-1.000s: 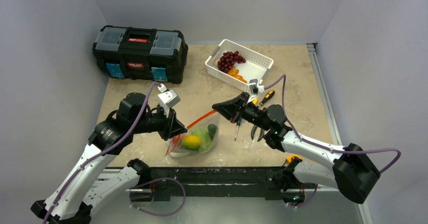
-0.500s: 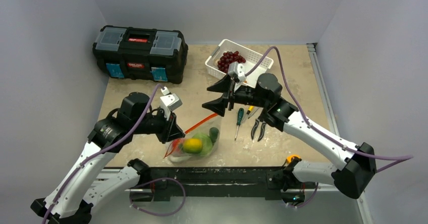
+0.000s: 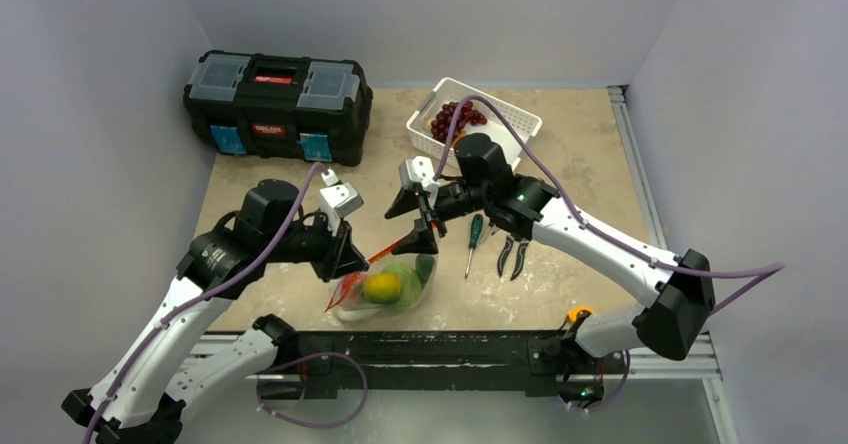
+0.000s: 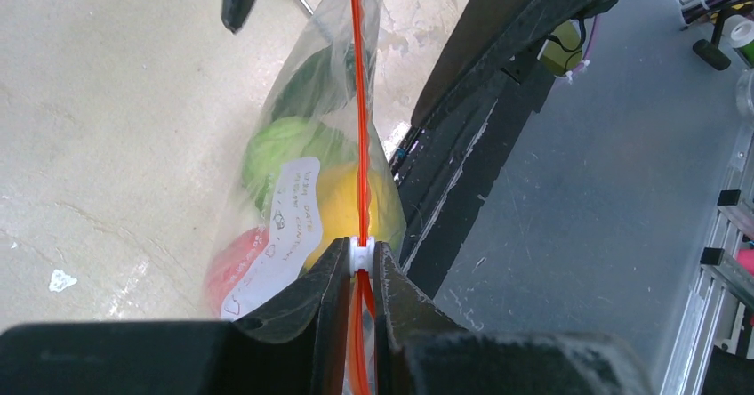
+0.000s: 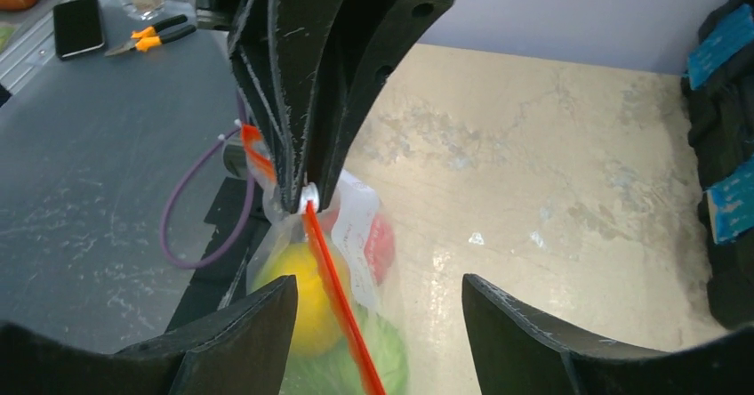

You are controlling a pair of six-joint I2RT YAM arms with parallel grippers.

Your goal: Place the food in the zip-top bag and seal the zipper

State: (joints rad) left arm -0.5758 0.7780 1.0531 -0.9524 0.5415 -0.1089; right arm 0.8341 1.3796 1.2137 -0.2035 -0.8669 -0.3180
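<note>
The bag (image 3: 385, 292) lies near the front edge of the counter (image 3: 590, 164), between the two arms; through the clear plastic show a yellow citrus (image 3: 380, 286), a green cabbage (image 3: 405, 274), a dark cucumber (image 3: 423, 264) and a reddish peach (image 4: 233, 275), all inside; a white label faces the left wrist camera; the zipper (image 4: 360, 128) runs as a taut orange-red line from the bag's near-left corner up toward the far right; the left fingers (image 4: 331, 275) are closed on the white slider (image 4: 360, 254) at the near-left end, one finger on each side of it; ahead of the slider the strip reads as one line, behind it, between the fingers, it splits in two; the right fingers (image 3: 405, 204) stand wide apart over the other end of the bag, and in the right wrist view the strip passes between them with neither finger touching it; just right of the bag lie a green-handled screwdriver (image 3: 472, 242) and black pliers (image 3: 512, 256); further back stands a white basket (image 3: 515, 122) with dark red grapes (image 3: 452, 122); a black toolbox (image 3: 277, 106) sits at the far left corner
</note>
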